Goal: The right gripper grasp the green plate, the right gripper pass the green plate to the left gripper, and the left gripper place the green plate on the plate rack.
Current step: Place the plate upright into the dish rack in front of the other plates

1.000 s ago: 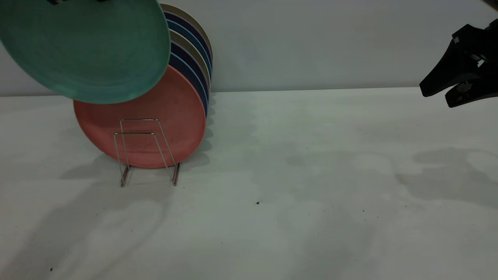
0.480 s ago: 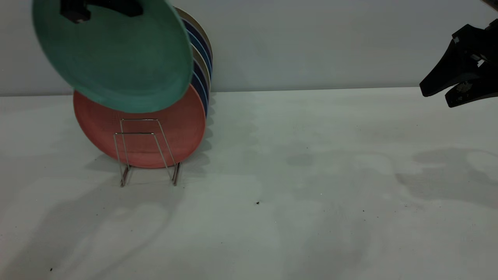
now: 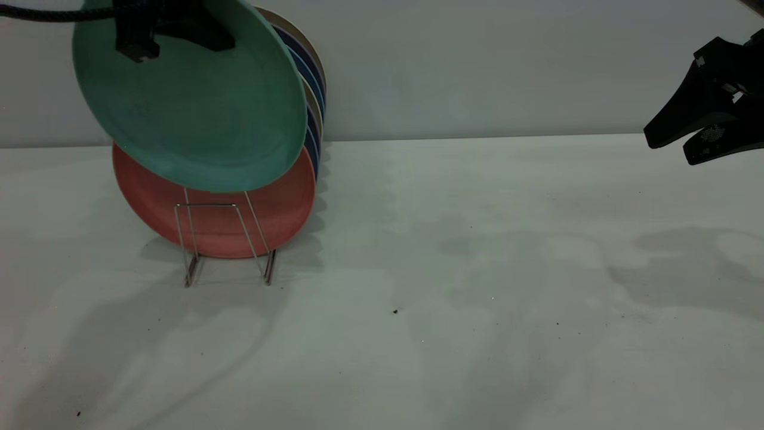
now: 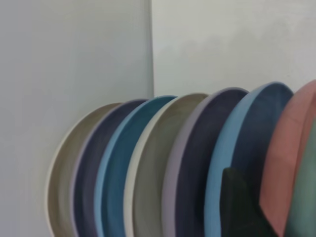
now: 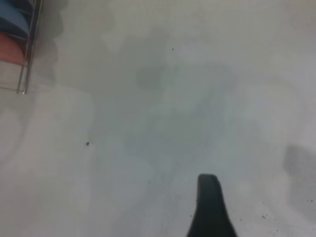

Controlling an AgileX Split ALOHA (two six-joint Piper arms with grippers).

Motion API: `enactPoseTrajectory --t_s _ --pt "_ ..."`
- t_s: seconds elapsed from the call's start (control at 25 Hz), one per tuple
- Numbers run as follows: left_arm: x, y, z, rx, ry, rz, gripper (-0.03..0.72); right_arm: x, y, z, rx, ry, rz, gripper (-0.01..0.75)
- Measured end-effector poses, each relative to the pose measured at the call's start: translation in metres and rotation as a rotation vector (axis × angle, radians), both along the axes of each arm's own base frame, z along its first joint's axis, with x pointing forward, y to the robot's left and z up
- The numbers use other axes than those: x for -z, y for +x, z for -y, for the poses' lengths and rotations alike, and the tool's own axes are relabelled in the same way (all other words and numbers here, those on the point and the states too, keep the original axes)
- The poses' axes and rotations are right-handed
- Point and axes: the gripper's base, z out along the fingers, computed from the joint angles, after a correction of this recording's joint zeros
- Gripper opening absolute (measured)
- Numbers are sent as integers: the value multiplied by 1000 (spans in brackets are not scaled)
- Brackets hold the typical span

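Note:
The green plate [image 3: 191, 101] hangs tilted at the upper left, its lower rim over the front loops of the plate rack [image 3: 222, 240] and covering the top of the salmon-pink plate [image 3: 218, 221]. My left gripper [image 3: 142, 46] comes in from the top and is shut on the green plate's upper edge. In the left wrist view one black finger [image 4: 240, 207] shows beside the pink plate [image 4: 286, 163], with a strip of the green plate [image 4: 307, 202] at the frame's edge. My right gripper [image 3: 671, 149] hovers at the far right, open and holding nothing.
Several dark blue, light blue and beige plates [image 3: 310, 83] stand upright in the rack behind the pink one, close to the back wall. The rack's wire end [image 5: 27, 59] shows in the right wrist view. A bare white tabletop [image 3: 453, 286] lies between the rack and the right gripper.
The left gripper has carried the green plate rightward and down, so it now covers more of the pink plate and reaches the rack's loops. The right gripper has not moved.

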Motion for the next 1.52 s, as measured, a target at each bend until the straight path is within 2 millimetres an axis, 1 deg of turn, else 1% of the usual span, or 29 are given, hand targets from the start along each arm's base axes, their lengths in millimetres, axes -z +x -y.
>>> enactPoseTrajectory --t_s 0.8,1.4,1.52 --pt "36 8 -6 -82 76 -108 350 0 -1 0 -9 -11 -2 564" --pt "38 9 -6 -84 76 -114 349 0 -1 0 -9 -11 -2 564" --pt "38 9 -6 -84 76 -116 362 0 -1 0 -9 -11 -2 564"
